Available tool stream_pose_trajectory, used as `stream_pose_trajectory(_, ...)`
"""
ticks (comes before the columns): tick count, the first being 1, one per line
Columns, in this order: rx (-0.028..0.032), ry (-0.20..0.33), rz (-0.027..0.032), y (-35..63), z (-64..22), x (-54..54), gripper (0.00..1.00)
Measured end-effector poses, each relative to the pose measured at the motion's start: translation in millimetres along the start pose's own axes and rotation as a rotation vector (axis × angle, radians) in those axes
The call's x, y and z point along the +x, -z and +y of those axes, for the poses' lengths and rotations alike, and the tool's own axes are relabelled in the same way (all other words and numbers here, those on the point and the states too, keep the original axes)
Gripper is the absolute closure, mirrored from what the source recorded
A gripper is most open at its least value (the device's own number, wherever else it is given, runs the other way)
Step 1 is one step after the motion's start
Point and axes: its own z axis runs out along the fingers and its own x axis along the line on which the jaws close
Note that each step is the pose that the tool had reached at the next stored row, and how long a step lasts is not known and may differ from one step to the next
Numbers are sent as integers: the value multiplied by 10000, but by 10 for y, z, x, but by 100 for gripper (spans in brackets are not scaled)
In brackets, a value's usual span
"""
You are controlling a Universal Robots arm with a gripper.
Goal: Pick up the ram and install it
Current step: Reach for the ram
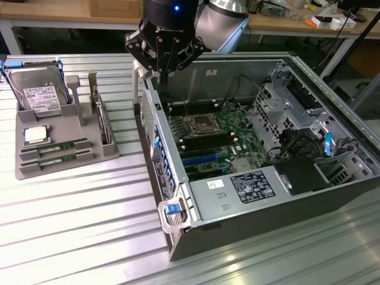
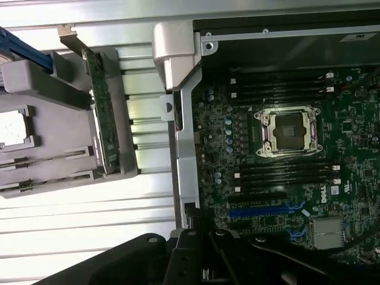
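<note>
**Gripper (image 2: pixel 199 258) shut and empty over the case wall, ram lying in the tray**

Closest to my wrist camera is my own black gripper body. Just past it, the grey side wall of the computer case (image 2: pixel 185 154) runs away from me. In the exterior view my gripper (image 1: pixel 162 72) hangs above that wall near the case's far corner. Its fingers are pressed together with nothing between them, so I've no hold on anything.

Now the ram (image 1: pixel 102 119): it's the two long green sticks in the grey tray (image 1: pixel 76 101). The tray sits to the exterior view's left of the case, and the sticks are well apart from my fingers. My wrist view catches the ram (image 2: pixel 101 113) too, edge-on at the left.

The two green sticks (image 1: pixel 59 146) lie in the tray's low slots. The square silver processor chip (image 1: pixel 35 135) is just beside them, and the hard drive (image 1: pixel 38 95) is propped at the tray's far end.

Inside the open case I see the motherboard (image 1: pixel 208 139). Its processor socket (image 2: pixel 290 132) sits between rows of black memory slots (image 2: pixel 285 172). Everything rests on a ribbed metal table (image 1: pixel 89 237).
</note>
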Motion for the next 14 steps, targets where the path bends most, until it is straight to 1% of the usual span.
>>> stream_pose_trajectory(5,0,0,0,2,-6,83,90)
stream_pose_trajectory(14,0,1,0,5,-15,196,90)
